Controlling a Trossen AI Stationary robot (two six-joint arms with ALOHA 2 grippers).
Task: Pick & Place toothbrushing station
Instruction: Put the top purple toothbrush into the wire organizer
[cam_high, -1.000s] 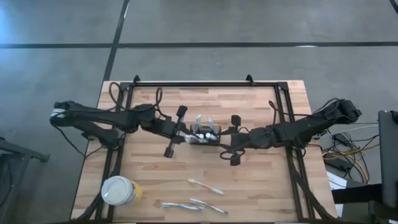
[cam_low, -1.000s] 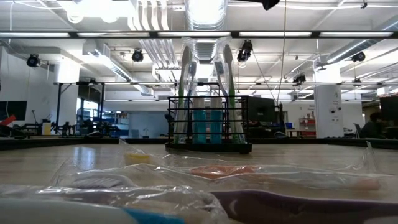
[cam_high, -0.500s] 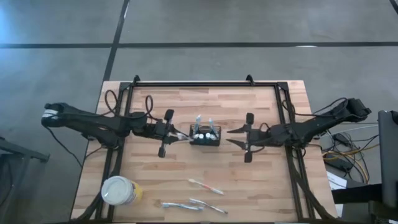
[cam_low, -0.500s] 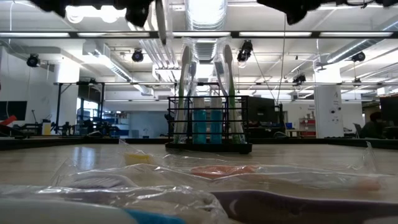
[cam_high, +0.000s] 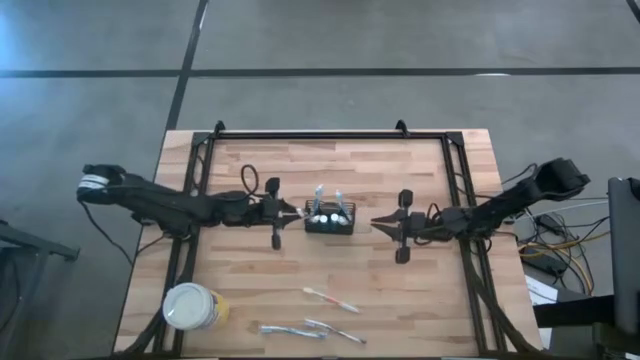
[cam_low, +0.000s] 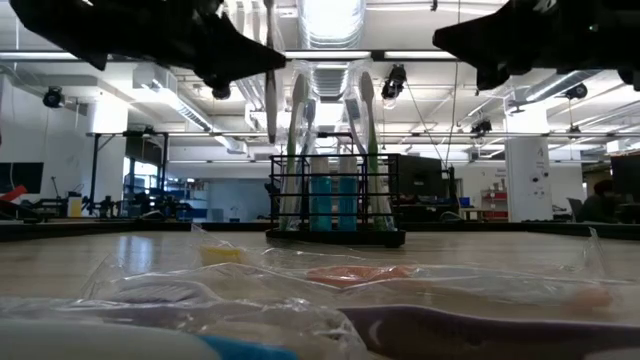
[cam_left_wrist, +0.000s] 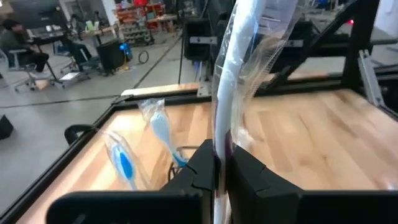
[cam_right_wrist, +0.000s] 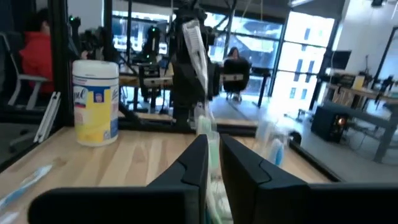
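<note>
The toothbrushing station (cam_high: 329, 218), a black mesh caddy with upright toothbrushes in it, stands by its base on the middle of the table, as the low view (cam_low: 335, 190) also shows. Just left of it, my left gripper (cam_high: 295, 211) is shut on a wrapped toothbrush (cam_low: 270, 80) above the table. A short way to the caddy's right, my right gripper (cam_high: 375, 222) is shut and holds nothing, its fingers (cam_right_wrist: 193, 168) pointing level at the caddy. My left gripper pinches the wrapped toothbrush's white handle (cam_left_wrist: 219, 146) between its two fingers (cam_left_wrist: 200, 169), through the clear wrapper. The fingers come level from the table's left and lie across the brush. The brush stands upright in the hold, clear of the table.
A round white tub with a yellow label (cam_high: 190, 306) stands at the near left corner. Loose wrapped toothbrushes (cam_high: 330, 299) lie near the front edge and fill the low view's foreground (cam_low: 350, 275). A black frame (cam_high: 330, 135) runs round the table.
Both arms have sunk toward the table, coming into the low view from above. My right gripper has drawn back from the caddy toward the table's right edge and has shut. My left gripper has turned the wrapped toothbrush upright beside the caddy.
</note>
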